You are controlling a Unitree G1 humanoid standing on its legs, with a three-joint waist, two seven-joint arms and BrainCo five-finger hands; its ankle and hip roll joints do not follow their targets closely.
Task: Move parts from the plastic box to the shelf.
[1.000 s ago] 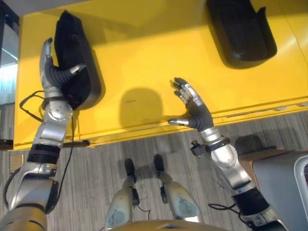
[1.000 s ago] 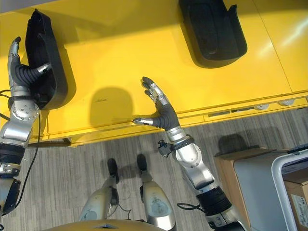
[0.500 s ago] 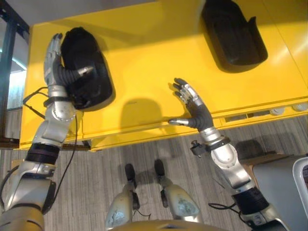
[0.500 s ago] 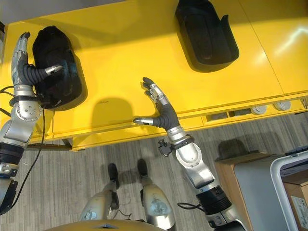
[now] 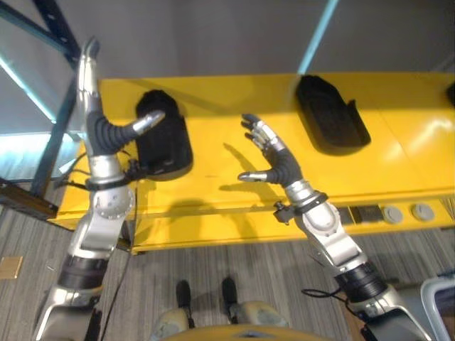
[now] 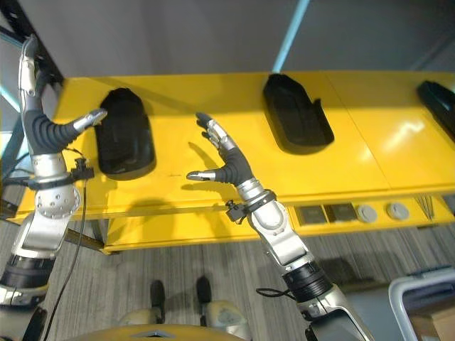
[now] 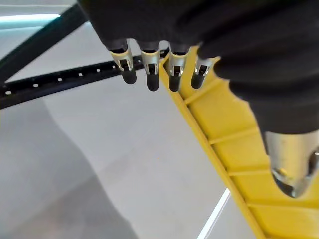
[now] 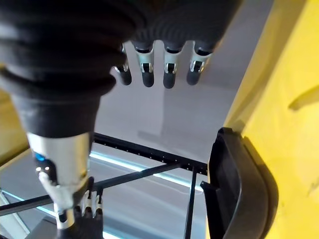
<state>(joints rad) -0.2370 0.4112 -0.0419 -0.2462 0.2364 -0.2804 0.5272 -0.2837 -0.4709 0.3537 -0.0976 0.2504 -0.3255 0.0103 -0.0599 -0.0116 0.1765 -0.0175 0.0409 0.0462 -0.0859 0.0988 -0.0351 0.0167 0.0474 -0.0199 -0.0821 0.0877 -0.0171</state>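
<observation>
Two black moulded parts lie on the yellow shelf (image 5: pixel 234 92): one at the left (image 5: pixel 165 136), one further right (image 5: pixel 330 122). A third black part (image 6: pixel 437 96) shows at the shelf's far right. My left hand (image 5: pixel 99 126) stands upright just left of the left part, fingers straight and pointing up, thumb reaching toward the part's edge, holding nothing. My right hand (image 5: pixel 276 162) hovers open over the shelf between the two parts, fingers spread. In the right wrist view the straight fingers (image 8: pixel 144 69) point past a black part (image 8: pixel 239 189).
Dark rack posts (image 5: pixel 60 28) rise at the shelf's left end, close to my left hand. Round discs and dark square items lie on a lower shelf. A pale box corner (image 6: pixel 426 298) stands on the floor at the lower right.
The camera has tipped up toward the wall. My left hand has come off the left black part and stands upright beside it. The right hand has risen slightly, still open.
</observation>
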